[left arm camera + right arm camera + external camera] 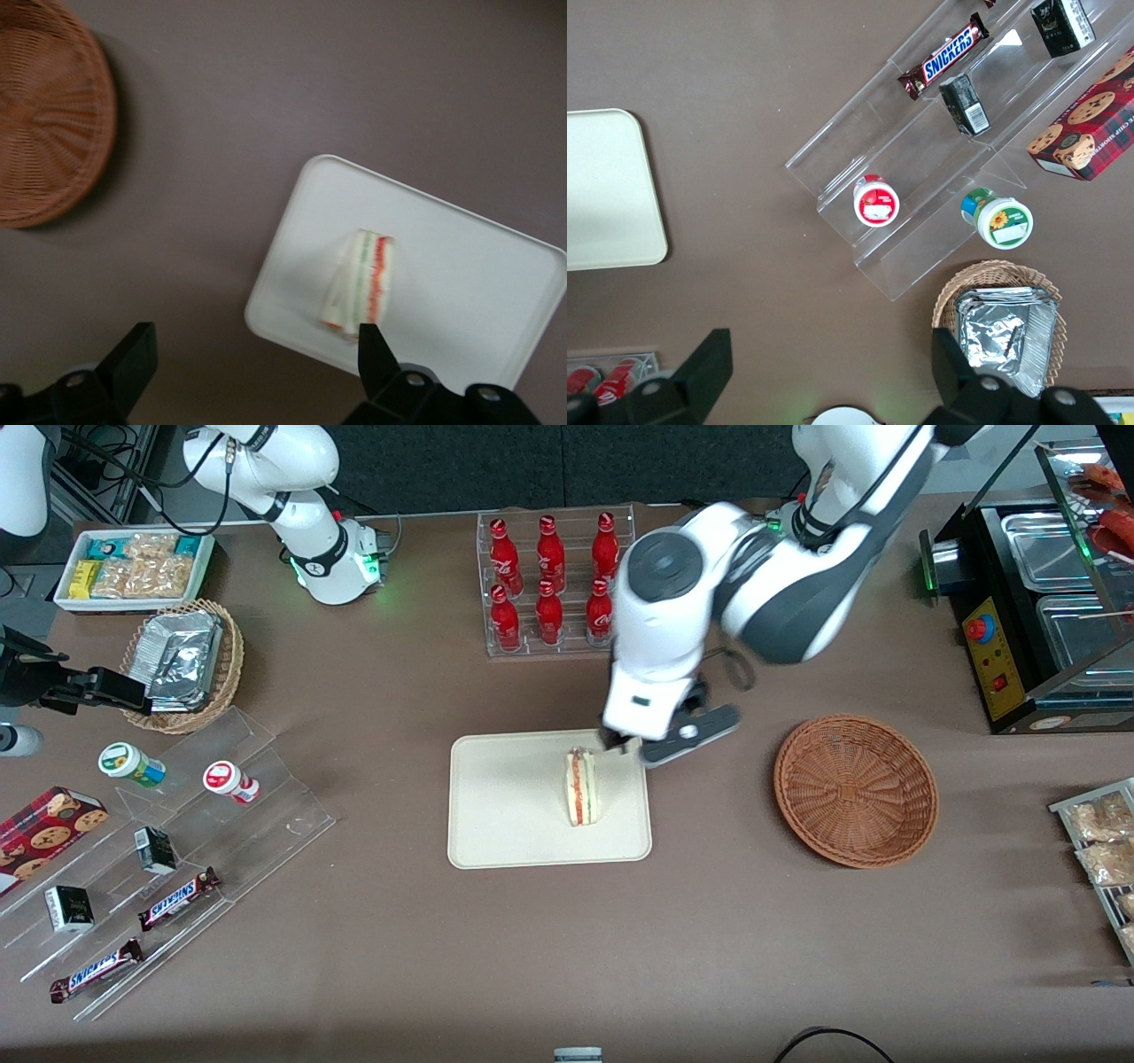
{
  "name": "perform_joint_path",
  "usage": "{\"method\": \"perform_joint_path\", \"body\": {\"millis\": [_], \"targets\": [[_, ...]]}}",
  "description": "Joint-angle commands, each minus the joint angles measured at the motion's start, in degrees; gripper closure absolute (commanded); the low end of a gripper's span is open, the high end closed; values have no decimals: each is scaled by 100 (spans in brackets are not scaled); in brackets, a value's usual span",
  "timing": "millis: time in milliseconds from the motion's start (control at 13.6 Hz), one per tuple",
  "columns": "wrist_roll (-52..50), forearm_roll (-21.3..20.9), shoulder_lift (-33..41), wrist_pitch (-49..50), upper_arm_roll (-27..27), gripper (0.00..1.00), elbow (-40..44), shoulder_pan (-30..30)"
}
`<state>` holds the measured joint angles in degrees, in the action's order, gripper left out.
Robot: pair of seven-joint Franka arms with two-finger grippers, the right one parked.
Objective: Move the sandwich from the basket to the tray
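Observation:
The sandwich (pixel 581 786), a pale wedge with red and green filling at its edge, lies on the cream tray (pixel 505 815) near the tray's end that faces the basket. The reddish-brown wicker basket (pixel 855 788) sits beside the tray toward the working arm's end, with nothing in it. My gripper (pixel 633 748) hangs open high above the tray's corner, slightly farther from the front camera than the sandwich. In the left wrist view the sandwich (pixel 359 285) rests free on the tray (pixel 461 266), close to one black fingertip (pixel 370 341) of the gripper (pixel 255 341); the basket (pixel 44 115) is apart.
A rack of red bottles (pixel 554 584) stands farther back than the tray. Toward the parked arm's end are a tan basket of foil packets (pixel 182 664), a white bin of snacks (pixel 133 567) and an acrylic stand (pixel 177 850). A black warmer (pixel 1036 602) is near the basket.

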<state>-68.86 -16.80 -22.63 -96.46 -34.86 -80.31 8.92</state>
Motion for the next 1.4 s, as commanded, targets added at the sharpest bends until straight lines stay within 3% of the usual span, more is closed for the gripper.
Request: {"method": "perform_joint_path", "body": {"millis": [0, 516, 738, 959, 1328], "targets": [[957, 500, 757, 678, -3, 0, -239, -626], [3375, 1046, 1567, 1647, 128, 0, -249, -2060], [4745, 1616, 2041, 1876, 1399, 0, -310, -1860], [5820, 1767, 2726, 1895, 2946, 0, -897, -1096], [6306, 1750, 3246, 1780, 3644, 0, -1469, -787]]}}
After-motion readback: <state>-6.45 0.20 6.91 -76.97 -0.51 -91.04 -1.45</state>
